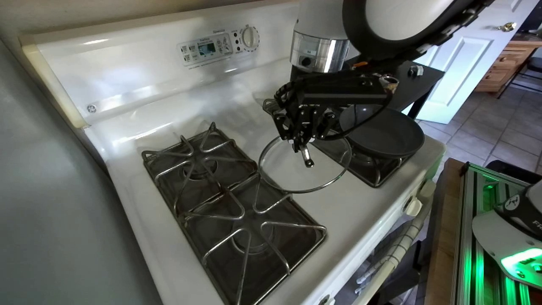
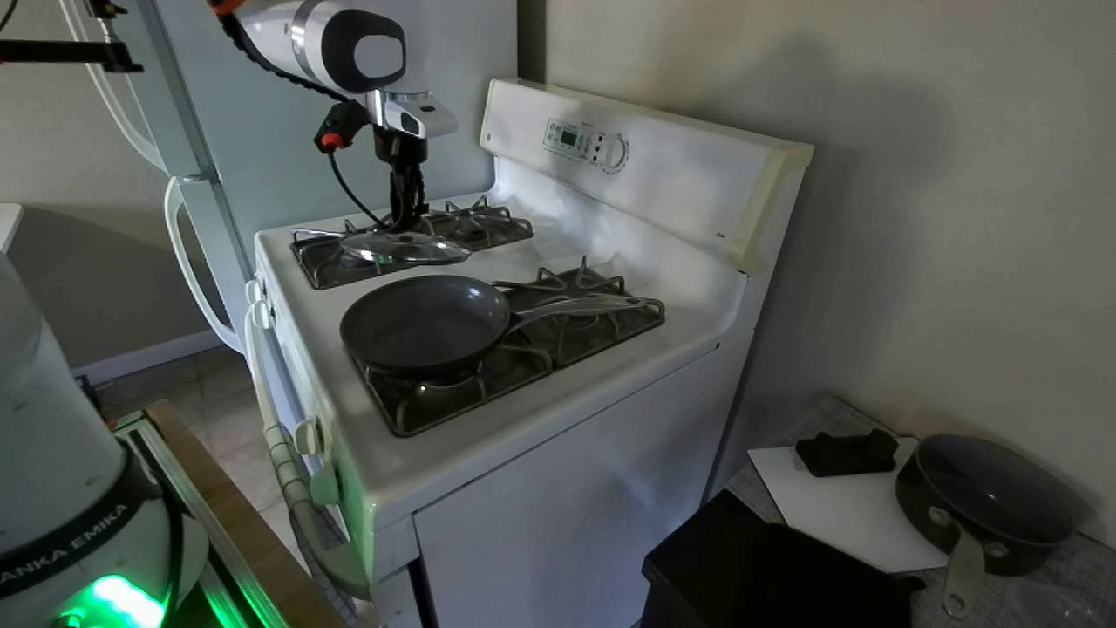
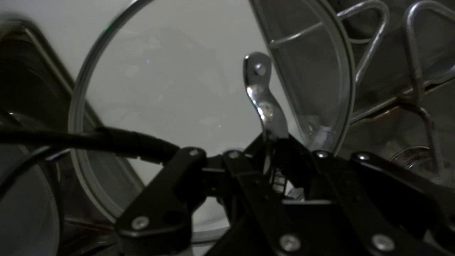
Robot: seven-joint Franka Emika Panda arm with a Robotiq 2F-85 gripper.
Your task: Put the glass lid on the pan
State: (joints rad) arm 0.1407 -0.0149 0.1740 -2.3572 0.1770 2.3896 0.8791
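The glass lid [image 1: 290, 171] has a metal rim and a shiny metal handle [image 3: 263, 96]. My gripper [image 3: 272, 145] is shut on this handle; in an exterior view the handle's free end sticks out below the fingers [image 1: 300, 142]. The lid seems held above the stove, between the two burner grates, overlapping both in the wrist view. It shows nearly edge-on in an exterior view [image 2: 405, 249], close to level. The dark grey pan [image 2: 423, 327] sits upright on a front burner beside the lid; it also shows in an exterior view [image 1: 383, 131].
The other burner grate [image 1: 254, 220] lies on the far side of the lid from the pan. The pan's handle [image 2: 584, 305] points to the stove's back panel [image 2: 645, 166]. A saucepan [image 2: 985, 497] and a black box [image 2: 767, 567] stand beside the stove.
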